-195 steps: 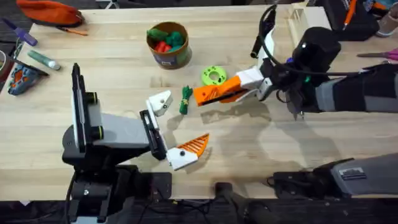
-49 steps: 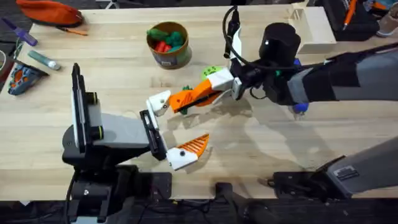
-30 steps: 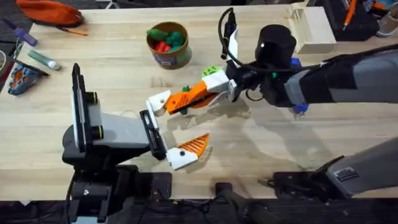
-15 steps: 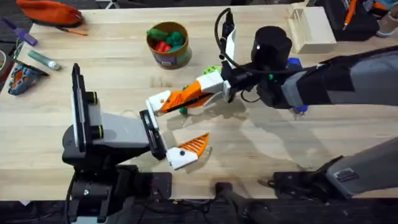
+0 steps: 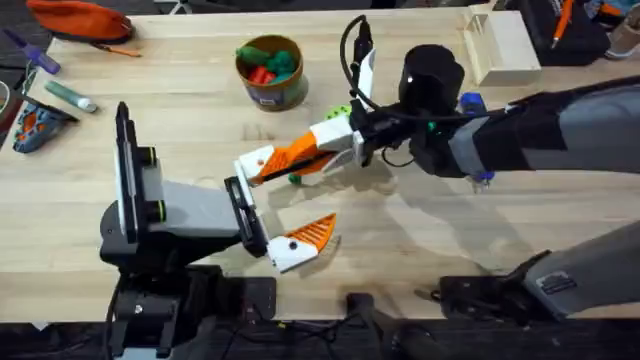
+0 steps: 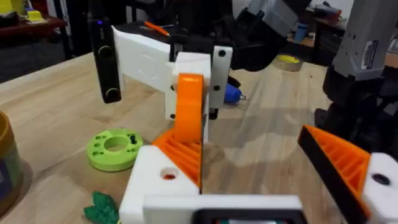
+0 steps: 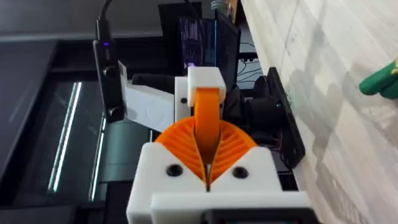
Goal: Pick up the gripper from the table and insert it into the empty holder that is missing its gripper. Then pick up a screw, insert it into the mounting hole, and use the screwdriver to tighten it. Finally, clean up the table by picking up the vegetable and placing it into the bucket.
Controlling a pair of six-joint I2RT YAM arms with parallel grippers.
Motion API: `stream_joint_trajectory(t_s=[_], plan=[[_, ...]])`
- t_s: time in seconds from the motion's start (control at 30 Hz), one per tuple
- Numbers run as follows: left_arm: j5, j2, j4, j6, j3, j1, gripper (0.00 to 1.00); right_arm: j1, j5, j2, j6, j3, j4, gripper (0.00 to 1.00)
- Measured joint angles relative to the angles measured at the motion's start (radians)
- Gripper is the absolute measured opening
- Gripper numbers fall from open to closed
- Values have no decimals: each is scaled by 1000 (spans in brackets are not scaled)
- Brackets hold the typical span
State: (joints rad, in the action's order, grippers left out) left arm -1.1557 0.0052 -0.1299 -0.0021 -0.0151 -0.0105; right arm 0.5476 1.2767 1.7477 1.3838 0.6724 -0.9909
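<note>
The right pincer point(image 5: 262, 168) is clamped on the gripper point(image 5: 258, 171) — a slim orange wedge, seen edge-on at the white holder point(image 5: 252, 161) of the left pincer point(image 5: 275, 208), touching it. The left pincer stands spread wide, mid-worktop point(image 5: 400, 250), its near finger point(image 5: 305, 237) ribbed orange. The dark green vegetable point(image 5: 296, 178) lies just under the right pincer; the tan bucket point(image 5: 269, 72) sits farther back.

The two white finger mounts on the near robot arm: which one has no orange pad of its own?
The upper holder, where the right gripper presses the orange gripper it carries. The lower mount already wears its ribbed orange pad.
</note>
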Motion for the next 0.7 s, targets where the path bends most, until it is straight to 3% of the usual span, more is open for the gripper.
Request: stream_joint_trajectory(t_s=[0.7], plan=[[3,0,0,-6,0,0,985,14,-24,0,4,0,-1,8]])
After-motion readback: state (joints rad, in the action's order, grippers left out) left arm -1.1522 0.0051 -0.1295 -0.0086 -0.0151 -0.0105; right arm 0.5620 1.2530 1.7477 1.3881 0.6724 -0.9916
